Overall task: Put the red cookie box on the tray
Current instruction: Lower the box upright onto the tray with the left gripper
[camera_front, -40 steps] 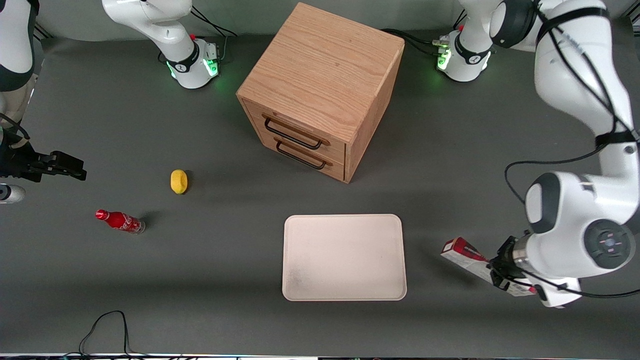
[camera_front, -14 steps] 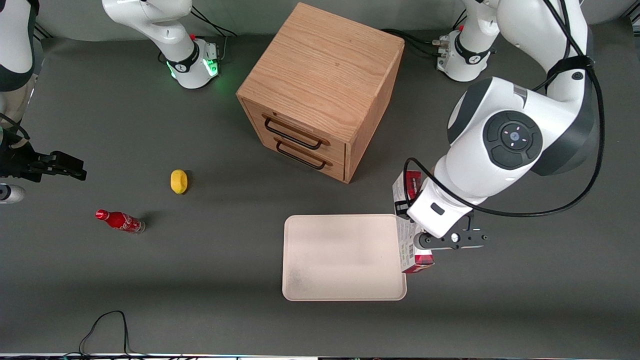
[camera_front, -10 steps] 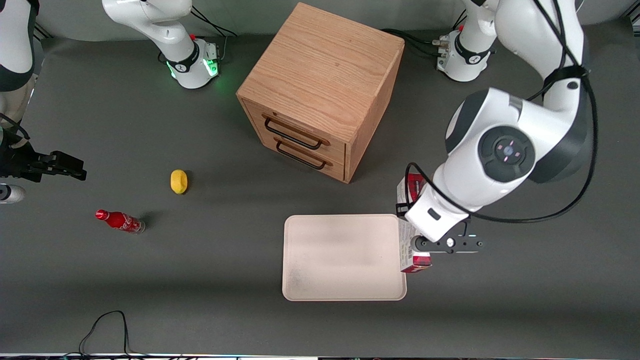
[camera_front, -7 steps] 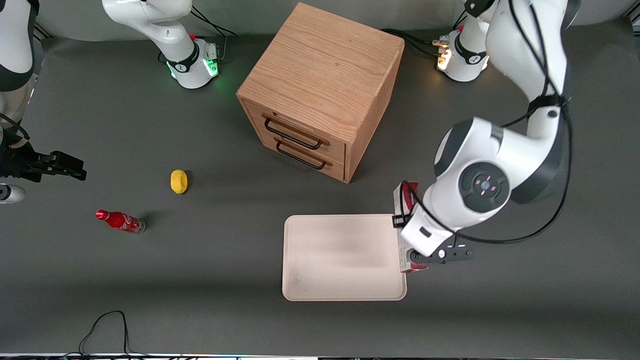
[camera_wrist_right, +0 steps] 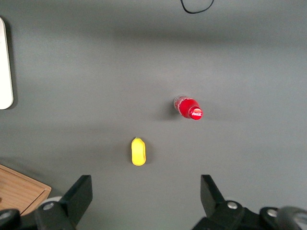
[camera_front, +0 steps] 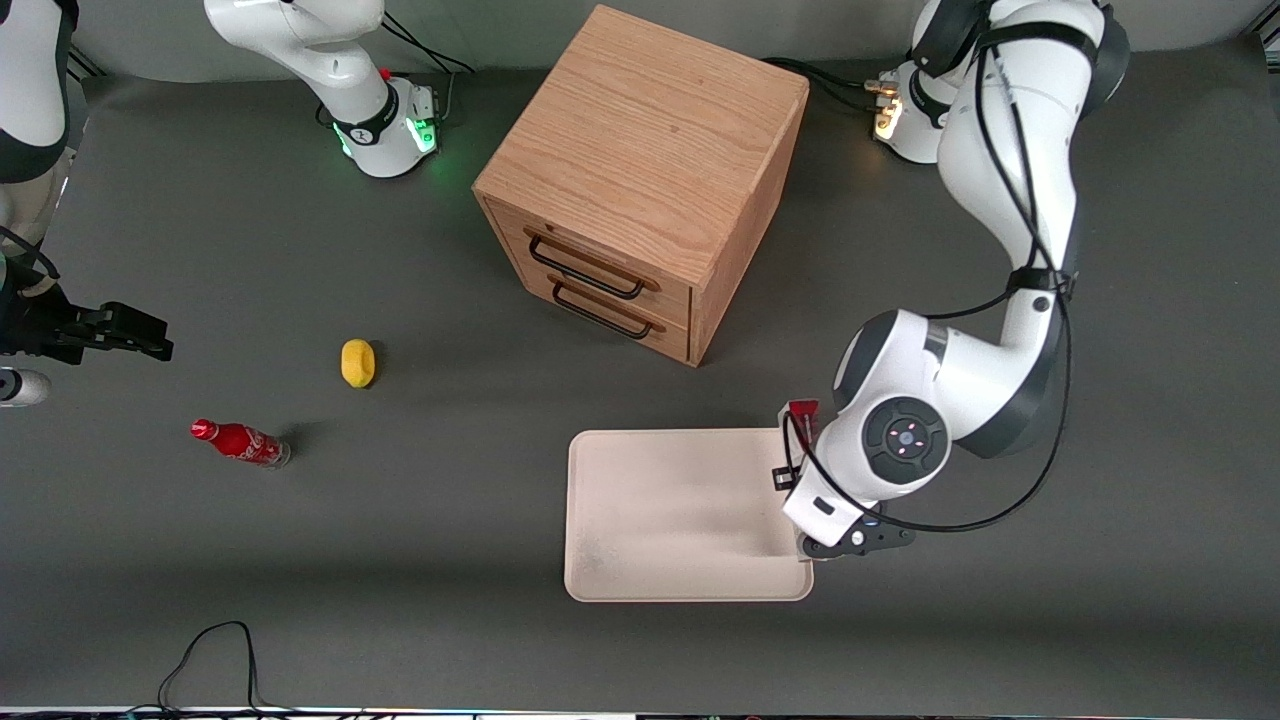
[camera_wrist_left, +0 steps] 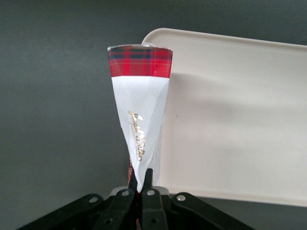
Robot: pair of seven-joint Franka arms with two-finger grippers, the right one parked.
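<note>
A small red soda bottle [camera_front: 240, 442] and a yellow lemon [camera_front: 357, 362] lie toward the parked arm's end of the table. The tray [camera_front: 660, 520] sits in front of the wooden cabinet [camera_front: 640, 180]. The gripper [camera_wrist_left: 142, 188] pinches the red cookie box [camera_wrist_left: 140, 115], which hangs over the tray's edge nearest the working arm.

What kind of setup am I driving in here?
Likely a robot lab tabletop: dark grey mat, wooden two-drawer cabinet, pale cream tray. The left gripper holds the red cookie box at the tray's edge.
</note>
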